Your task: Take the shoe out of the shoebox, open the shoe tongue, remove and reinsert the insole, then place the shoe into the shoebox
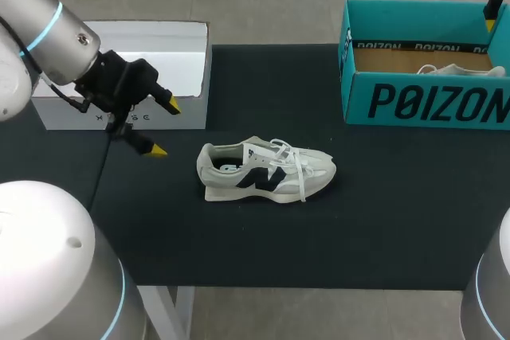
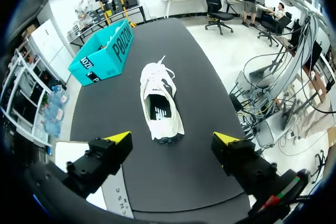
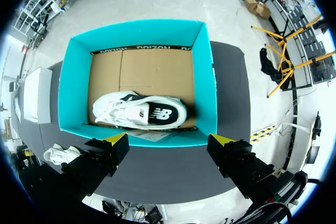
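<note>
Black tabletop (image 2: 205,66), shoe (image 2: 160,103) ahead of left tool (image 2: 173,138)

I see a table (image 1: 382,236) with a dark, black top. Three things rest directly on it. A white shoe with a dark side mark (image 1: 267,171) stands on its sole near the middle, toe toward my right and heel toward my left. The teal shoebox (image 1: 430,101) sits open-topped at the far right. A white box (image 1: 127,113) sits at the far left edge, and all three are well apart.
</note>
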Controlling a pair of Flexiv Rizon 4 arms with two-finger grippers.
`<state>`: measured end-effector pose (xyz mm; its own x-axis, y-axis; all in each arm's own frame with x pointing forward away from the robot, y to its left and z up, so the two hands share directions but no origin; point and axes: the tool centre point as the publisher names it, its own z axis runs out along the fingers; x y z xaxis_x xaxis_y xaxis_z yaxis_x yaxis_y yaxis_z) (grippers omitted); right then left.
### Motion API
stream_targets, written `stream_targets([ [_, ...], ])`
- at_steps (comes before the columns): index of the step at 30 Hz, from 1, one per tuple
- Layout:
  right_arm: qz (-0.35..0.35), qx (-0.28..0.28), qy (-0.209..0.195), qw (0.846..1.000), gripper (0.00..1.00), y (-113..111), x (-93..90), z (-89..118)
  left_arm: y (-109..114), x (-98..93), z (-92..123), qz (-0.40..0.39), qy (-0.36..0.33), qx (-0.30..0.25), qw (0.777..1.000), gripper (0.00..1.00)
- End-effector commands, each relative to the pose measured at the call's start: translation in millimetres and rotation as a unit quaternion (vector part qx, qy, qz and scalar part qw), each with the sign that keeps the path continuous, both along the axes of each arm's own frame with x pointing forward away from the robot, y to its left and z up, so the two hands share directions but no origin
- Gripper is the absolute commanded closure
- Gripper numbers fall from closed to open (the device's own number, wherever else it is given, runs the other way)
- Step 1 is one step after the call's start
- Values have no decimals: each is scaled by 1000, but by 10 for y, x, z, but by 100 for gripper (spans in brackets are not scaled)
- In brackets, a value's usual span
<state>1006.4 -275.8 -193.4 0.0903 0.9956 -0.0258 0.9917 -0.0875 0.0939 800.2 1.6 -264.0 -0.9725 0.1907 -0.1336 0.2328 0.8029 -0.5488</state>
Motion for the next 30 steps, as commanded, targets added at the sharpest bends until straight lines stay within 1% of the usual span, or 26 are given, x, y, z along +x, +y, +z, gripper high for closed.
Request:
stream_targets([
  [1,0,0,-1,1000,0,1,-12,-2,-81,204,-247,-14,18,1,1000,0],
  [4,0,0,-1,1000,0,1,-12,-2,-59,231,-373,2,27,2,1000,0],
  [5,0,0,-1,1000,0,1,-12,-2,-49,234,-419,22,29,3,999,0],
  [10,0,0,-1,1000,0,1,-12,-2,-31,193,-493,85,30,-13,996,0],
  [12,0,0,-1,1000,0,1,-12,-2,-21,172,-542,99,28,-20,994,0],
  [14,0,0,-1,1000,0,1,-12,-2,-15,156,-601,100,26,-37,994,0],
  [16,0,0,-1,1000,0,1,-12,-2,8,147,-654,104,30,-81,991,0],
  [17,0,0,-1,1000,0,1,-12,-2,18,148,-673,99,40,-90,990,0],
  [19,0,0,-1,1000,0,1,-12,-2,13,137,-638,60,40,-121,990,0],
  [30,0,0,-1,1000,0,1,-12,-2,13,137,-638,60,40,-121,990,0],
])
